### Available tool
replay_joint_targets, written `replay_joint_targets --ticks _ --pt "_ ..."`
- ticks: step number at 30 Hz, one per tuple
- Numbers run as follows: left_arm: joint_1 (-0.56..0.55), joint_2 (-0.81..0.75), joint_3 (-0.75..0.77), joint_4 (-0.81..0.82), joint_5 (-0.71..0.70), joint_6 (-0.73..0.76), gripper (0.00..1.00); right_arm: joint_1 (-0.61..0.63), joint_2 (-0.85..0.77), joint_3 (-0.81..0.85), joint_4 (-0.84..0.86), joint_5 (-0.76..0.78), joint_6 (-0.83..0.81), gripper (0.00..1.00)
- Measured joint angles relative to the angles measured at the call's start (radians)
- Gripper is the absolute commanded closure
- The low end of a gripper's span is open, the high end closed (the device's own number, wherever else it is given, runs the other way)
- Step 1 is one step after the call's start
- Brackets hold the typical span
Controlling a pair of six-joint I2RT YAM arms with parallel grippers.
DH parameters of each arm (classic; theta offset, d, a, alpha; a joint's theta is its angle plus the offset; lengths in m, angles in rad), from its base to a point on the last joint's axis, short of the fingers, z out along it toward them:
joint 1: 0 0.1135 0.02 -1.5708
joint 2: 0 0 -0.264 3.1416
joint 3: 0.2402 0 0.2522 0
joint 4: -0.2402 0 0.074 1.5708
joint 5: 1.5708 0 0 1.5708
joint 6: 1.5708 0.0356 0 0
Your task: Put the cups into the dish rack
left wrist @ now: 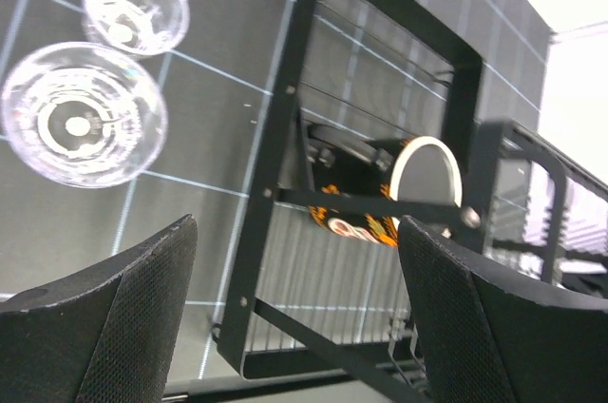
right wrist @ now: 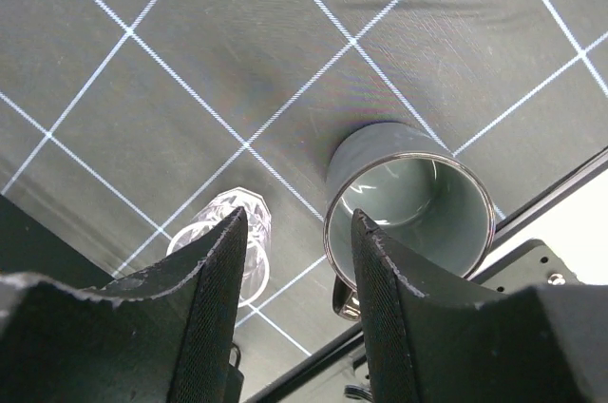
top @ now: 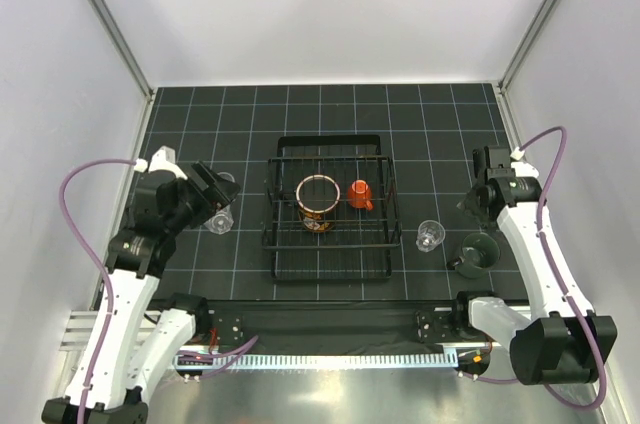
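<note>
Grey-green cup (right wrist: 408,203), glossy, upright

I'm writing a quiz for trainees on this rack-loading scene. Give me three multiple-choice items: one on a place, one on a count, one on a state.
1. Where is the orange cup?
A. In the rack
B. Beside the left arm
C. In the right tool

2. How many clear cups stand outside the rack?
A. One
B. Two
C. Three

3. What is the state of the left tool?
A. Shut on a clear cup
B. Open, holding nothing
C. Shut on the mug

Answers:
1 A: the top view shows it on the rack's grid beside the mug.
2 C: two stand near the left tool and one on the right side.
3 B: the left wrist view shows its fingers wide apart with nothing between them.
</note>
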Motion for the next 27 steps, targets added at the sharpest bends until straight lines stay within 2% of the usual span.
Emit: replay_joint_targets --ticks 14,22,27 --pt "0.000 -0.090 -0.006 -0.002 0.123 0.024 0.16 -0.031 0.007 -0.126 0.033 0.020 0.103 0.51" --pt "0.000 -0.100 0.047 -0.041 0.119 0.071 0.16 -0.051 0.061 -0.187 0.083 0.021 0.112 0.62" --pt "0.000 -0.115 0.103 -0.041 0.120 0.073 0.16 -0.058 0.067 -0.215 0.109 0.021 0.116 0.74"
